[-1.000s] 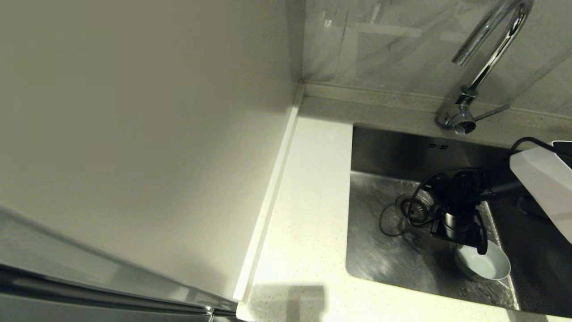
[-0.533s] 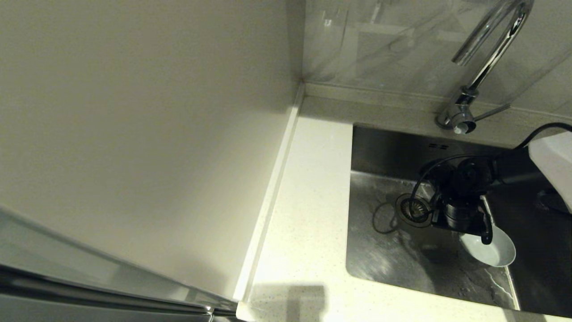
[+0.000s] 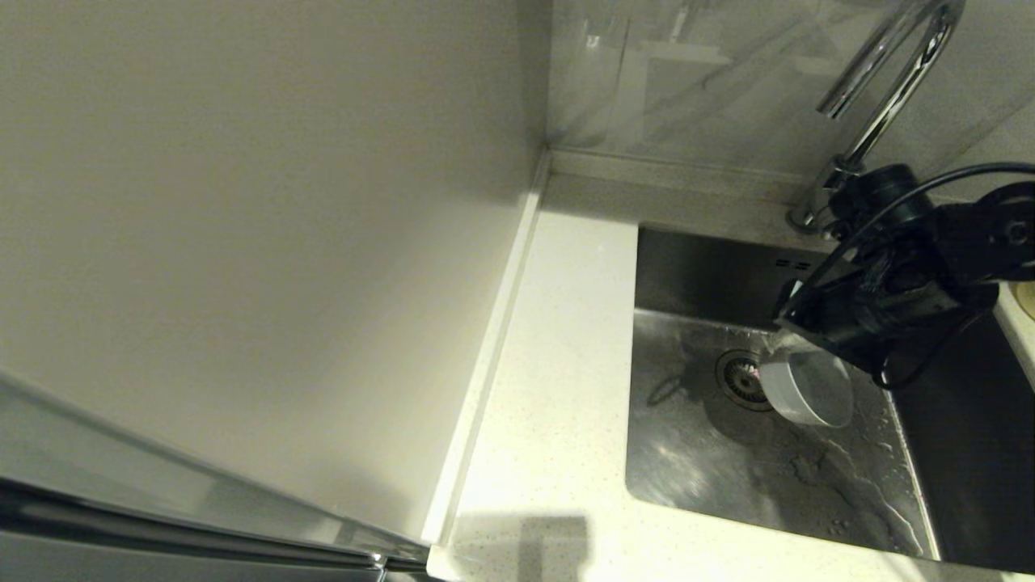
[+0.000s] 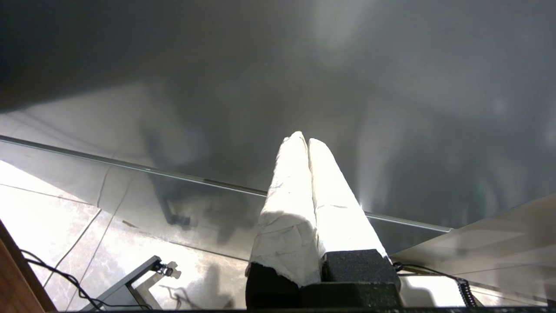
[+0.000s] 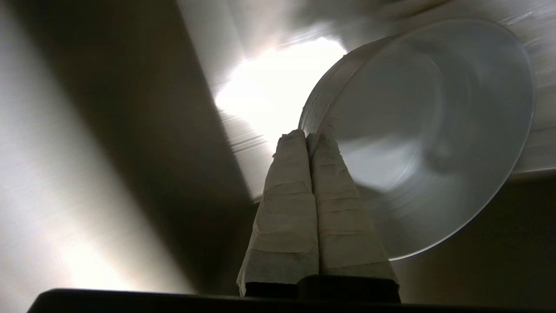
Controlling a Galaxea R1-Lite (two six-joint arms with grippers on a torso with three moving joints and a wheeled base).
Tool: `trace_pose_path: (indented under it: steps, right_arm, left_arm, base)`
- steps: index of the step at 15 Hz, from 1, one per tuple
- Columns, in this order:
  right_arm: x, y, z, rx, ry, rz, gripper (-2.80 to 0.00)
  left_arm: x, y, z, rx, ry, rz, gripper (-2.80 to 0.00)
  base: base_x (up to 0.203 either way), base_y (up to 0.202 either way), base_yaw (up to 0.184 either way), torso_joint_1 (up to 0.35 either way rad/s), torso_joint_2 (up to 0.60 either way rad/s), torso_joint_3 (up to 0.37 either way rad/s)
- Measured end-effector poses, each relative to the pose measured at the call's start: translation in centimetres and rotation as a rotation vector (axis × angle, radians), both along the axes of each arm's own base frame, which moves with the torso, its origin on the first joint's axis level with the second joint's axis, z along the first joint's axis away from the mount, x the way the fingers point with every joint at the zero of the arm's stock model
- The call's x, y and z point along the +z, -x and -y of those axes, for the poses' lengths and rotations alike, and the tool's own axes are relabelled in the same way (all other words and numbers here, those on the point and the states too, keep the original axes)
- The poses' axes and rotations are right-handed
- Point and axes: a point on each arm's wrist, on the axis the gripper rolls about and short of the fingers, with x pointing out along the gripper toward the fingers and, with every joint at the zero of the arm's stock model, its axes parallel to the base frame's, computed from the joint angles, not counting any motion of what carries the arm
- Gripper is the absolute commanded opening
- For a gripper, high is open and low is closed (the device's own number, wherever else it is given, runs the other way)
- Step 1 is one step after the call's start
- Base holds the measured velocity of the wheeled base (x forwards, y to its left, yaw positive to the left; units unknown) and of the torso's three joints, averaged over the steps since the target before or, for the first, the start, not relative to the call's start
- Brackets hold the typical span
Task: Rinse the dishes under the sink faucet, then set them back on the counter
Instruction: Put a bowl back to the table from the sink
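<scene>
I have the right gripper [image 3: 783, 346] clamped on the rim of one pale bowl [image 3: 808, 390], the two taped fingers [image 5: 299, 187] pressed together with only the thin wall between them, which I judge is the one way to carry so shallow a dish, since the walls give nothing else to pinch; the bowl hangs tilted on its edge above the sink [image 3: 687, 469], just beside the drain [image 3: 740, 377], its hollow turned toward the wrist and also showing to the head camera; held that way I would expect any water to run off into the basin rather than pool inside; the sink floor glistens with streaks and puddles, so the wet stays where it belongs; the faucet [image 3: 885, 81] arches above and behind the arm, and I see no stream from its spout, though part of its base is hidden by the wrist; the surface [image 3: 550, 388] to the left of the basin is where this dish should end up, and I judge the carry over the sink's lip to be the delicate part, because a rim pinch on a wet glazed bowl can slip or swing; only this one bowl shows; my left gripper [image 4: 308, 143] is parked out of the work, its fingers pressed together on nothing.
</scene>
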Motion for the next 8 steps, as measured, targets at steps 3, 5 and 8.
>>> trace_pose_path:
  steps: [3, 5, 8]
  right_arm:
    - [4.7, 1.5, -0.6, 0.1, -0.467, 0.014, -2.8]
    - [7.1, 2.1, -0.1, 0.176, -0.72, -0.01, -2.8]
    - [9.5, 2.2, 2.2, 0.254, -0.979, -0.01, -2.8]
  left_arm:
    - [0.0, 0.0, 0.0, 0.0, 0.0, 0.0, -2.8]
    - [0.0, 0.0, 0.0, 0.0, 0.0, 0.0, -2.8]
    - [0.0, 0.0, 0.0, 0.0, 0.0, 0.0, -2.8]
  base:
    - [0.0, 0.0, 0.0, 0.0, 0.0, 0.0]
    - [0.0, 0.0, 0.0, 0.0, 0.0, 0.0]
    - [0.0, 0.0, 0.0, 0.0, 0.0, 0.0]
